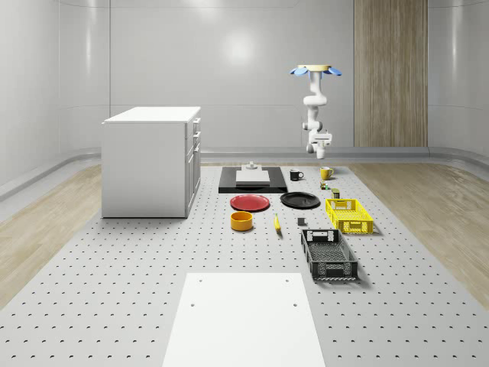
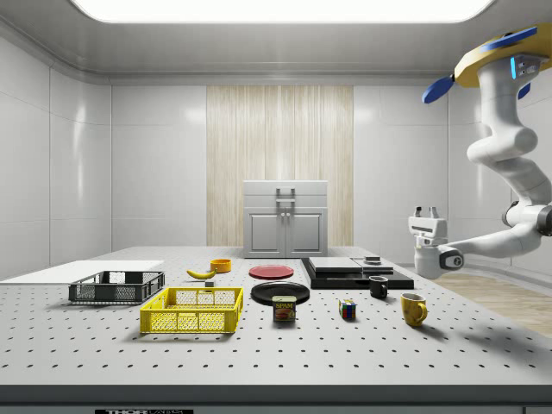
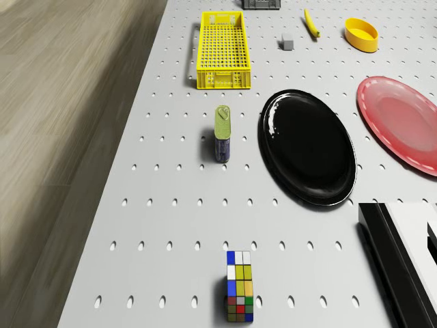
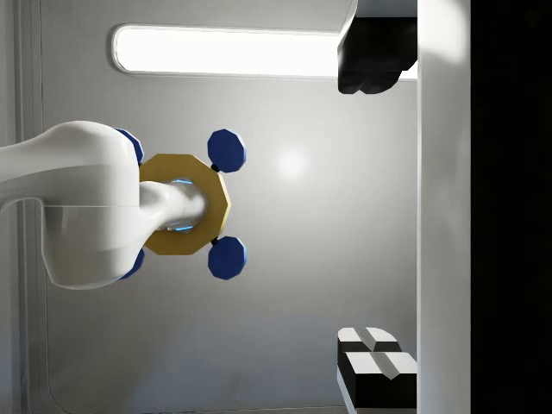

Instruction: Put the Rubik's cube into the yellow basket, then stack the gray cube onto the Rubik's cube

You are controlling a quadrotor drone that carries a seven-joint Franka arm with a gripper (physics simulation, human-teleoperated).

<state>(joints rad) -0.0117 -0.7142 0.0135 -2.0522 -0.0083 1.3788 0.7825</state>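
The Rubik's cube (image 3: 240, 285) stands on the perforated table, also seen as the Rubik's cube (image 2: 348, 309) (image 1: 325, 184) near the yellow mug. The yellow basket (image 3: 222, 50) (image 1: 349, 215) (image 2: 193, 310) lies beyond a tin can, with nothing in it. The small gray cube (image 3: 287, 42) (image 1: 302, 222) sits beside the basket. My drone (image 1: 315, 70) hovers high over the table's far right part. The arm hangs folded, and the gripper (image 2: 425, 212) (image 1: 320, 139) is turned upward, open, holding nothing, in the air above the mug. In the wrist view the gripper (image 4: 349, 211) faces the drone's underside (image 4: 183, 204).
A tin can (image 3: 222, 133) stands between the Rubik's cube and the basket. A black plate (image 3: 307, 145), red plate (image 3: 403, 123), orange bowl (image 3: 361, 34) and banana (image 3: 311, 22) lie alongside. Yellow mug (image 2: 413, 308), black mug (image 2: 378, 286), black crate (image 1: 328, 255), white cabinet (image 1: 151, 160).
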